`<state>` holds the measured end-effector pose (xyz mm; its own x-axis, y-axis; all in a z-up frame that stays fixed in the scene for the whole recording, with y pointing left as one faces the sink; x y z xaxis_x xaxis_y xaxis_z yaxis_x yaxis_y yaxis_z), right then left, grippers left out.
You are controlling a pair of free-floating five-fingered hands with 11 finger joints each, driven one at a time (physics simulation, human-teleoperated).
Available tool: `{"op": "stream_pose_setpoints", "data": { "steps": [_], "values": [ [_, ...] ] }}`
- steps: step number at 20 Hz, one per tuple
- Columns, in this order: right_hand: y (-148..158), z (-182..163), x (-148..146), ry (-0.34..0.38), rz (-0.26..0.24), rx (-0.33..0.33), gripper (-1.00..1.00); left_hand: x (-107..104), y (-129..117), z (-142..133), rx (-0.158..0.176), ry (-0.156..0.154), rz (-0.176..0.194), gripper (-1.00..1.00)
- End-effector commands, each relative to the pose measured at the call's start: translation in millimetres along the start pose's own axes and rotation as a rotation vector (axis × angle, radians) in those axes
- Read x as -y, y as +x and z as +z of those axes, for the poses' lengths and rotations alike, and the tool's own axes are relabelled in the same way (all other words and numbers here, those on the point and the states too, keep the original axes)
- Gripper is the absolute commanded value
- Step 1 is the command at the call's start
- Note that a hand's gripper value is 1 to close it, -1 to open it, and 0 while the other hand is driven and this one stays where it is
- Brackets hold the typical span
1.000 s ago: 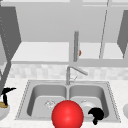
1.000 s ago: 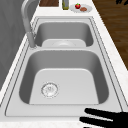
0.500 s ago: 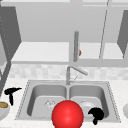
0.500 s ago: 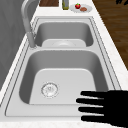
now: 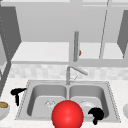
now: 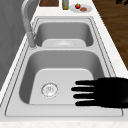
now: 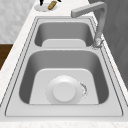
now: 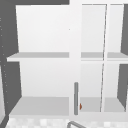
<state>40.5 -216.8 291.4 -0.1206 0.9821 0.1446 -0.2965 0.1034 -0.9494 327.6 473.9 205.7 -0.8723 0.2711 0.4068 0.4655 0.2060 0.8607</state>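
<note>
The left hand (image 6: 107,92) was held open, fingers straight, above the left basin (image 6: 62,75); the right hand (image 5: 96,115), its state not to be told, was seen by the plate (image 7: 64,92). The basin's rim could be struck if the flat hand were lowered too near it

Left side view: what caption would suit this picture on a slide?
A black hand reaches with straight fingers over the near basin of a steel double sink, beside its drain.
</note>
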Motion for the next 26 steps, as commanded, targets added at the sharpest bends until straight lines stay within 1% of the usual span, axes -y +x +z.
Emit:
{"op": "stream_pose_setpoints", "data": {
  "steps": [1,3,6,8,10,12,15,21,22,24,25,26],
  "values": [
    [0,0,0,0.0,0.0,0.0,0.0,8,-8,-14,-0.05,-0.01,0.008,-1.0],
    [0,0,0,0.0,0.0,0.0,0.0,14,-11,-17,-0.067,0.005,-0.002,-1.0],
    [0,0,0,0.0,0.0,0.0,0.0,30,-8,-23,-0.087,0.019,-0.009,-1.0],
    [0,0,0,0.0,0.0,0.0,0.0,38,-6,-29,-0.086,0.017,-0.01,-1.0],
    [0,0,0,0.0,0.0,0.0,0.0,45,-2,-35,-0.087,0.017,-0.022,-1.0],
    [0,0,0,0.0,0.0,0.0,0.0,48,4,-41,-0.091,0.022,-0.026,-1.0],
    [0,0,0,0.0,0.0,0.0,0.0,57,11,-51,-0.094,0.019,-0.026,-1.0],
    [0,0,0,0.0,0.0,0.0,0.0,70,26,-68,-0.099,0.004,-0.024,-1.0],
    [0,0,0,0.0,0.0,0.0,0.0,70,25,-71,-0.097,0.0,-0.023,-1.0],
    [0,0,0,0.0,0.0,0.0,0.0,69,19,-76,-0.097,0.0,-0.023,-1.0],
    [0,0,0,0.0,0.0,0.0,0.0,72,18,-80,-0.09,-0.007,-0.02,-1.0],
    [0,0,0,0.0,0.0,0.0,0.0,74,14,-84,-0.084,-0.024,-0.011,-1.0]
  ]
}}
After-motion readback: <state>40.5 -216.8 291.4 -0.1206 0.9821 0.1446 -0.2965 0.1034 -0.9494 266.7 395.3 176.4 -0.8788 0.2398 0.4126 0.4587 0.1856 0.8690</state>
